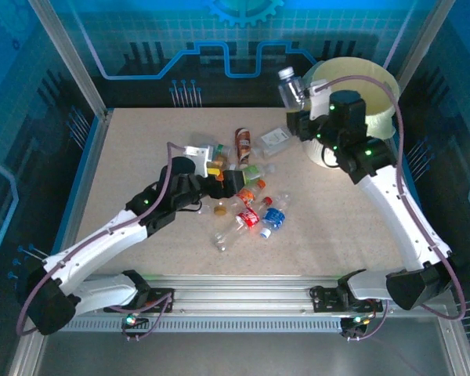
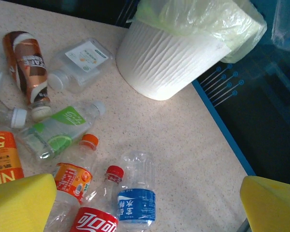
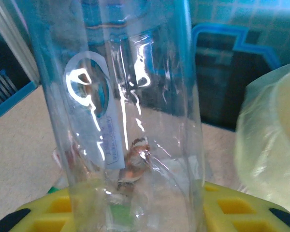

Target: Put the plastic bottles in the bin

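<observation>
Right claw (image 1: 299,106) is clenched on a clear bottle (image 1: 288,84) held up just beside the bin (image 1: 380,117), apparently short of its opening; release here would likely bounce it off the rim onto the tabletop (image 1: 141,157).

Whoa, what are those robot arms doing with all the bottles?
They are putting plastic bottles into the bin. The right end effector is shut on a clear bottle, held up just beside the bin and not dropped in yet. The left end effector is open and holds nothing. It hangs over the rest of them, which lie in a heap in the middle of the table.
</observation>
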